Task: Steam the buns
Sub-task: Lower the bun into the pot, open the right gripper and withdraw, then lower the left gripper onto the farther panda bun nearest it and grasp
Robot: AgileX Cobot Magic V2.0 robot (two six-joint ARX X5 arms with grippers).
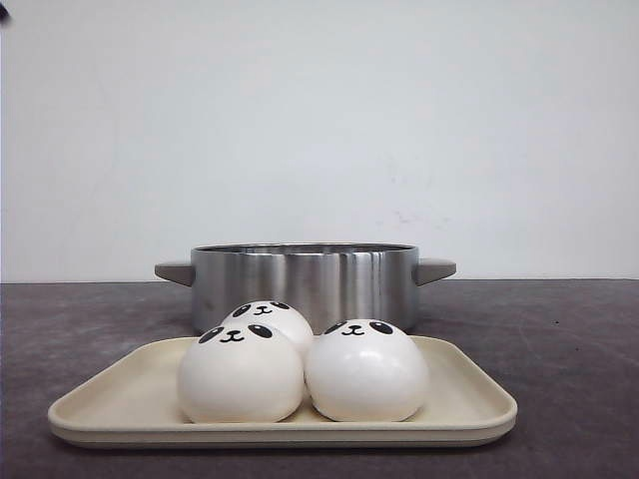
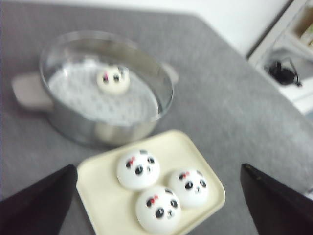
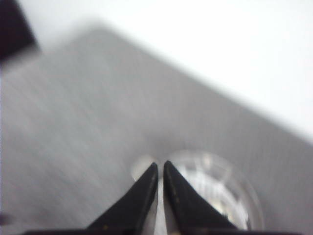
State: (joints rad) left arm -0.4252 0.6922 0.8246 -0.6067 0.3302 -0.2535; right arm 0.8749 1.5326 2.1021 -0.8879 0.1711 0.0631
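Three white panda-faced buns sit on a cream tray (image 1: 469, 401): one front left (image 1: 240, 374), one front right (image 1: 366, 369), one behind them (image 1: 268, 317). The left wrist view shows the same three buns (image 2: 138, 169) (image 2: 158, 209) (image 2: 191, 186) on the tray (image 2: 100, 193), and a fourth bun (image 2: 113, 80) lying inside the steel steamer pot (image 2: 166, 93). My left gripper (image 2: 157, 169) is open wide and empty, high above the tray. My right gripper (image 3: 161, 164) is shut and empty, above the blurred pot (image 3: 230, 191). Only a dark bit of one gripper shows at the top left edge of the front view.
The steel pot (image 1: 305, 279) with two side handles stands just behind the tray on the dark grey table (image 1: 559, 339). A white wall is behind. A white shelf with a black object (image 2: 283, 73) stands past the table's edge.
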